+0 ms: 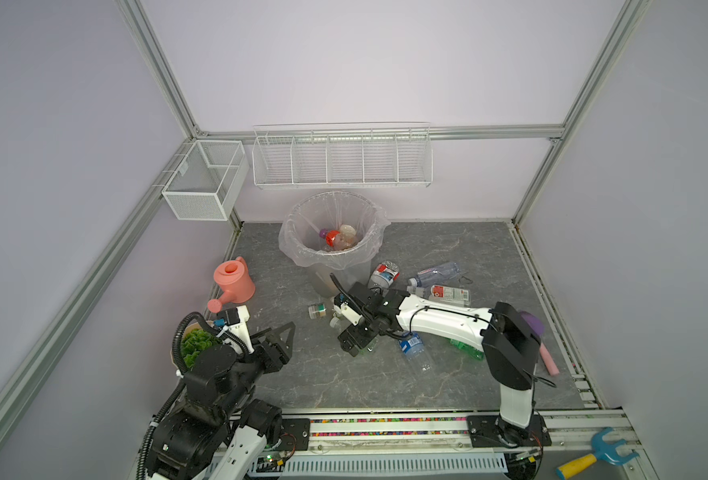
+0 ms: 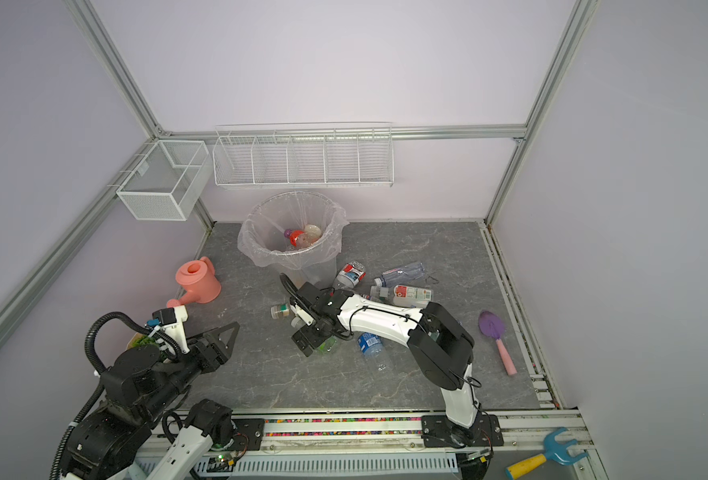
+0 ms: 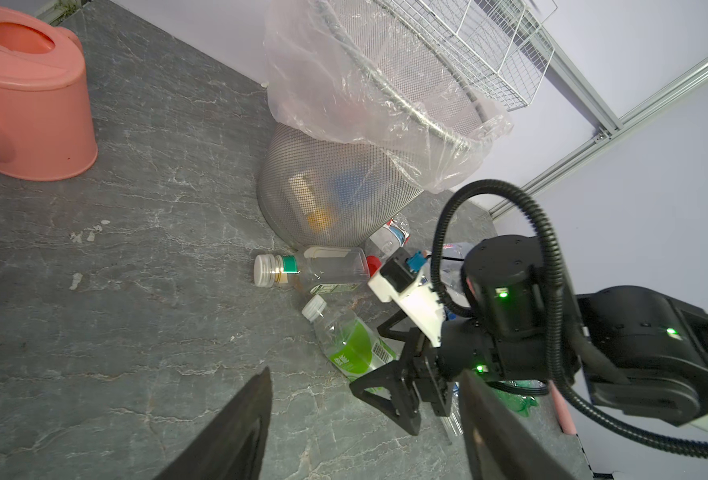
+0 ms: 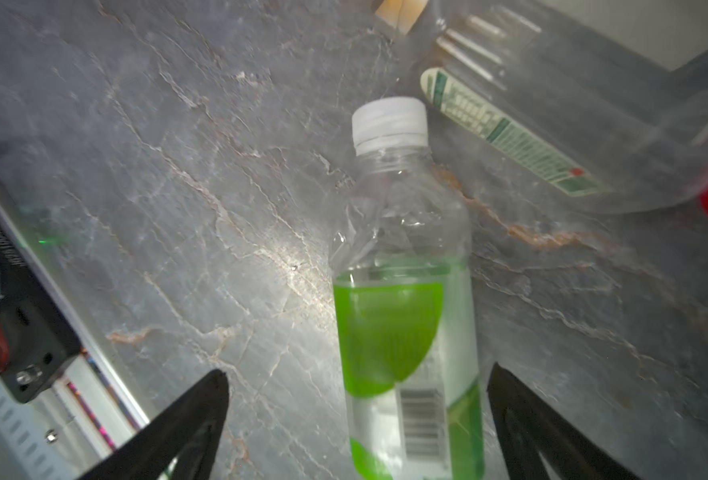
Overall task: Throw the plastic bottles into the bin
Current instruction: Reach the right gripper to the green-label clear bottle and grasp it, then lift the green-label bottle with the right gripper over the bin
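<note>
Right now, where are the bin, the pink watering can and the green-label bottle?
bin (image 1: 331, 259): in a top view, front wall under the bag fold.
pink watering can (image 1: 237, 284): in a top view, its body.
green-label bottle (image 4: 389, 332): right wrist view, its green label.

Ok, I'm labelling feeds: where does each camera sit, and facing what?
Top views: high above the arm bases, looking down on the table; both arms show.
Left wrist: low, facing the bin; left claw, right arm show.
Right wrist: above the green-label bottle, looking down; open right claw shows.
Shared: both wrist views show that bottle.
</note>
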Controlling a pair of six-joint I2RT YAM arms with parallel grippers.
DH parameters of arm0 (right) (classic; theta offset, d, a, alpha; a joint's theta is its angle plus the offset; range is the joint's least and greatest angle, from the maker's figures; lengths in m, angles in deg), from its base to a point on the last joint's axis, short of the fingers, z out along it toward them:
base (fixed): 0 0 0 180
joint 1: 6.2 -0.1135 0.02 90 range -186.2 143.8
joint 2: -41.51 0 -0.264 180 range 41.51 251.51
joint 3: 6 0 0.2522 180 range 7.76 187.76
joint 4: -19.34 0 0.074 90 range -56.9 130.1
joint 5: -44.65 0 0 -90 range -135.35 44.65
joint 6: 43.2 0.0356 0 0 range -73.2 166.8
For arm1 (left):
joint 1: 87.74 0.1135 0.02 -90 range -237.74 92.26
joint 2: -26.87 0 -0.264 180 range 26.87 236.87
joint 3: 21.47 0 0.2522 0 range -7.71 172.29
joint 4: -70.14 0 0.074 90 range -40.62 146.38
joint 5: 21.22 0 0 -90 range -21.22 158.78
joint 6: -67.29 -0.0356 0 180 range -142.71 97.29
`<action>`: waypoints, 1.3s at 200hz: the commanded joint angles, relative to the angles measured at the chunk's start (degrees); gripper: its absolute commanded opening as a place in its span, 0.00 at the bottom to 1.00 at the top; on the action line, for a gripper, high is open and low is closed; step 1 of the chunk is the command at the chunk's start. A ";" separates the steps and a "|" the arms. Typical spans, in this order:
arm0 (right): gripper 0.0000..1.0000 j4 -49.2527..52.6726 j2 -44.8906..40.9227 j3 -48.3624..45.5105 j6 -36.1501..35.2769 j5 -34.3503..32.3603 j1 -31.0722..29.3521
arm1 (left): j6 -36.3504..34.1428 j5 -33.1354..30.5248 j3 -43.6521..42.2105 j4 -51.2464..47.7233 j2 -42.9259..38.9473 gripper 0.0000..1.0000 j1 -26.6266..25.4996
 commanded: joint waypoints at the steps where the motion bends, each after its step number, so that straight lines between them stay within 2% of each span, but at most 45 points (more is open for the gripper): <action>1: 1.00 1.54 2.86 2.45 0.39 -4.09 -1.51 | 0.90 0.94 0.23 -2.89 -1.24 0.70 0.18; 36: 0.98 4.58 6.61 5.20 0.41 -7.97 -2.70 | 0.85 1.17 -0.08 -3.36 -1.57 0.70 0.14; 70: 0.87 4.67 7.97 5.03 0.82 -8.13 -3.25 | 0.84 1.16 0.01 -3.15 -1.81 0.70 0.13; 91: 0.69 3.57 8.15 4.17 1.12 -8.94 -3.72 | 0.52 1.09 0.61 -3.10 -1.44 0.70 0.11; 107: 0.51 3.12 7.24 3.67 1.77 -9.69 -4.16 | -0.02 0.84 1.77 -3.13 -0.96 0.70 0.18; 134: 0.35 4.11 3.20 4.55 1.62 -11.24 -5.91 | -1.52 -0.01 3.62 -3.81 -0.07 0.69 0.13; 161: 0.34 5.36 -5.23 4.93 1.79 -13.26 -7.51 | -2.54 -0.32 4.49 -3.95 0.85 0.69 0.14; 206: 0.34 -0.12 -26.56 1.07 -1.33 -19.67 -9.67 | -1.85 1.98 3.02 -1.08 2.23 0.69 0.17; 232: 0.34 -4.47 -37.20 1.82 -6.29 -23.10 -9.80 | -1.58 2.93 1.78 0.44 2.64 0.69 0.15; 260: 0.35 -9.03 -42.25 5.95 -12.99 -27.15 -9.58 | -1.10 3.46 1.13 1.18 2.93 0.69 0.15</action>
